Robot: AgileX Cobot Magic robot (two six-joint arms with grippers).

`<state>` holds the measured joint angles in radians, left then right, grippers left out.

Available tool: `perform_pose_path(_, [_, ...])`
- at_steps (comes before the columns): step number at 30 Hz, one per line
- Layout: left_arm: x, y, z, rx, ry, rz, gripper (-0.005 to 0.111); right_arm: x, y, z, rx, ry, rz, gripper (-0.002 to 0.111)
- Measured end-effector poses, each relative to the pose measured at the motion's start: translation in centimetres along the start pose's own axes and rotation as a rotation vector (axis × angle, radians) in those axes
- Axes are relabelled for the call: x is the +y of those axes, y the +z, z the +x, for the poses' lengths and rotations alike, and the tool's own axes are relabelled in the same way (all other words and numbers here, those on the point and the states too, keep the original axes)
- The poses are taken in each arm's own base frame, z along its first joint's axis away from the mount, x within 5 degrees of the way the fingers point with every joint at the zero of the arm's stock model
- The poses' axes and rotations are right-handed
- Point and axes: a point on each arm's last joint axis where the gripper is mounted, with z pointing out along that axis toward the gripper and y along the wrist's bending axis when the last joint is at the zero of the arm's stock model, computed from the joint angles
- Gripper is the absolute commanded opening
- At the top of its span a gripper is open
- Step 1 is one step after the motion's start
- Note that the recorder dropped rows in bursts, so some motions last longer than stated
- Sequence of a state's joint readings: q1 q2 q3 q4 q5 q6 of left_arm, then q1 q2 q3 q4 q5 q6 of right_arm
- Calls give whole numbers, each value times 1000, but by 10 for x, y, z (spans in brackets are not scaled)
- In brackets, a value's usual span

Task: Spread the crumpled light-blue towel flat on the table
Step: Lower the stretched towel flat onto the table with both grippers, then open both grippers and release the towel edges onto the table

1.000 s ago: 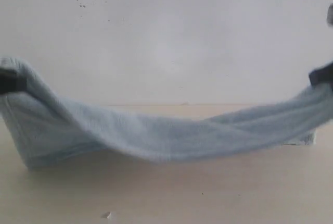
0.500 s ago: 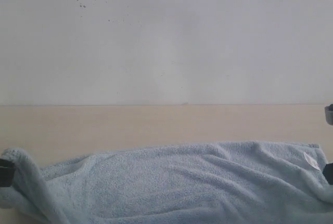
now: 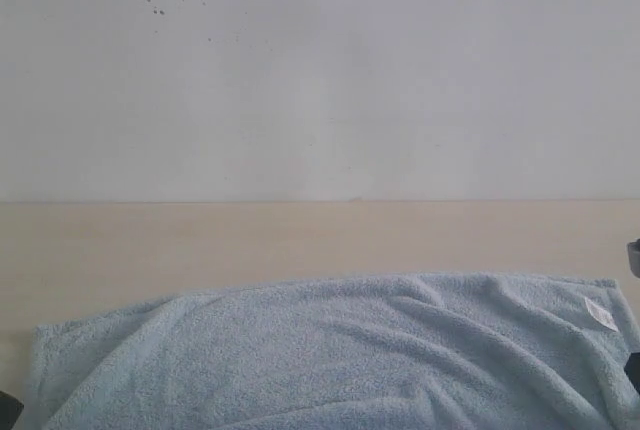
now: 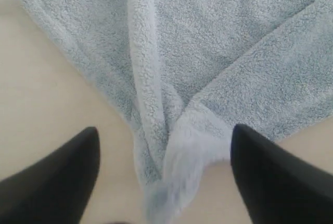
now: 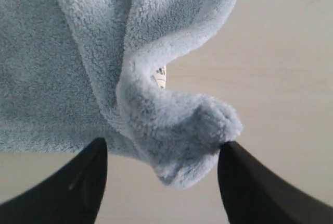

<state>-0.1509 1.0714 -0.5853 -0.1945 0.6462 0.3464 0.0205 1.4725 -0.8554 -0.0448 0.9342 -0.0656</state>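
Largely, the pale light-blue terry-cloth towel (image 3: 330,350) is lying spread on the beige wooden table (image 3: 300,235) (corners are bunching, needing smoothing); left gripper (image 4: 164,132) and right gripper (image 5: 164,145) are gaping, holding nothing.

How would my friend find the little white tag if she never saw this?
Start at the pale wooden table and the fluffy light-blue towel lying on it. Near the towel's far right corner, the tag is the only small white patch on the blue pile.
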Motion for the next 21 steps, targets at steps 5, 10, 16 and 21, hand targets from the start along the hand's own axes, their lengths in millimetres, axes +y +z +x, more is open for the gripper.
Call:
perform_pose_path(5, [3, 0, -7, -72, -1, -28, 73, -1, -8, -8, -38, 1, 3, 59])
perform_pose_path(10, [11, -5, -29, -322, 1, -119, 73, -4, -33, -30, -147, 5, 13, 59])
perform_pose_path(16, [23, 1, -55, -577, -16, -221, 48, -8, -66, -66, -457, 40, 28, 59])
perform_pose_path(21, [31, 44, -59, -512, -52, -228, 4, -9, -54, -98, -659, 50, 31, 46])
